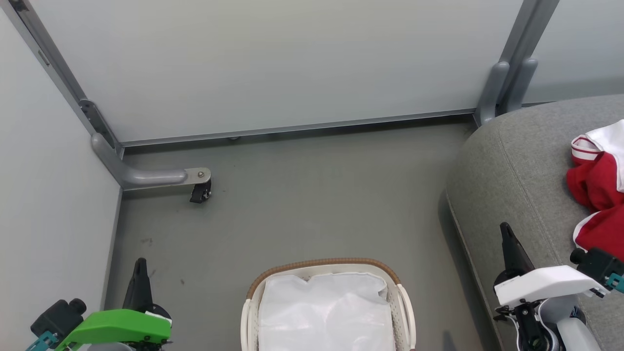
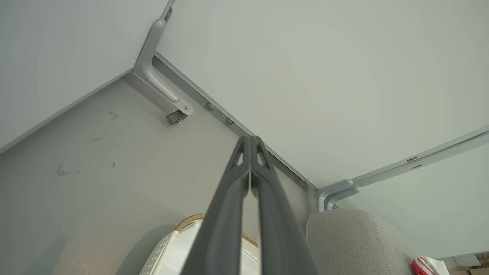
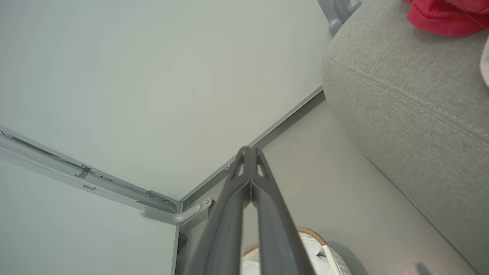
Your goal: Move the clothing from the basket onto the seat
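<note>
My left end effector (image 1: 141,267) and right end effector (image 1: 506,230) both have their fingers pressed together. Between them, the basket (image 1: 322,264) stands on the floor (image 1: 292,204), white liner (image 1: 326,312) showing. The red clothing (image 1: 595,195) lies on the seat (image 1: 516,161), back from its rounded corner.

I am holding my left gripper (image 2: 251,142) pressed shut, fingers pointing toward the grey floor (image 2: 95,172) and wall. Beneath them the basket (image 2: 158,256) is showing its white liner (image 2: 186,249). The seat (image 2: 351,236) is sitting near it, with red clothing (image 2: 420,266) lying on its far edge.
</note>
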Robot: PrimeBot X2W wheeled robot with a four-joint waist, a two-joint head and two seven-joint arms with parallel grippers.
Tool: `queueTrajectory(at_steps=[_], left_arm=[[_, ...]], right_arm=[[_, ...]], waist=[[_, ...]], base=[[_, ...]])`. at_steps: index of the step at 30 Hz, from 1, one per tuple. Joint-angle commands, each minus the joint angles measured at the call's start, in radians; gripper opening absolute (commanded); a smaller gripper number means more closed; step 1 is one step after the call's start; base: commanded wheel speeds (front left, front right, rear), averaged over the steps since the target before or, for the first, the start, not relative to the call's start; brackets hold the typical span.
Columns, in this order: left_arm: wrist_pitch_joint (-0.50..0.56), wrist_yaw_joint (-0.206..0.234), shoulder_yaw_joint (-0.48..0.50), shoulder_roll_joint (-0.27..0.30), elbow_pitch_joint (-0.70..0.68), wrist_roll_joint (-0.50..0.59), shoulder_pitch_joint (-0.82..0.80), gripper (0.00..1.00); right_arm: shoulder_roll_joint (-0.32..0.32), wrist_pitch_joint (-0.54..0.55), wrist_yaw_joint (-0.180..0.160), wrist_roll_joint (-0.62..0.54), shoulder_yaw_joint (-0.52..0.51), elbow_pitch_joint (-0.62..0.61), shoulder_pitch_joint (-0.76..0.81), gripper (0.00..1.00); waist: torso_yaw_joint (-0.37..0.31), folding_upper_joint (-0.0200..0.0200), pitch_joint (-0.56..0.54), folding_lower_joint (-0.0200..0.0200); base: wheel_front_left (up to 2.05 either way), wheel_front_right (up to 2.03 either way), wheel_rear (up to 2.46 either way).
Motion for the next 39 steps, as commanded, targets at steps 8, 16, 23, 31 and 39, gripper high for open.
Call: queueTrajectory(at_steps=[8, 16, 23, 31, 39], left_arm=[[0.029, -0.002, 0.016, 0.003, -0.023, -0.109, -0.035, 0.00], [0.054, -0.002, 0.025, 0.002, -0.030, -0.196, -0.042, 0.00], [0.073, -0.002, 0.033, 0.001, -0.036, -0.262, -0.048, 0.00], [0.095, -0.002, 0.042, -0.001, -0.043, -0.335, -0.052, 0.00], [0.122, -0.003, 0.053, -0.002, -0.050, -0.425, -0.059, 0.00]], right_arm=[[-0.008, 0.030, 0.000, 0.120, -0.011, -0.026, 0.004, 0.00], [-0.009, 0.054, 0.000, 0.215, -0.017, -0.034, 0.007, 0.00], [-0.009, 0.074, 0.000, 0.290, -0.021, -0.041, 0.008, 0.00], [-0.010, 0.095, 0.000, 0.370, -0.026, -0.048, 0.011, 0.00], [-0.010, 0.122, 0.000, 0.472, -0.033, -0.057, 0.014, 0.00]], waist=[[-0.006, 0.0000, -0.004, 0.0000], [-0.013, 0.0000, -0.007, 0.0000], [-0.018, 0.0000, -0.010, 0.0000], [-0.024, 0.0000, -0.013, 0.0000], [-0.032, 0.0000, -0.018, 0.0000]], base=[[0.00, 0.00, 0.00], [0.00, 0.00, 0.00], [0.00, 0.00, 0.00], [0.00, 0.00, 0.00], [0.00, 0.00, 0.00]])
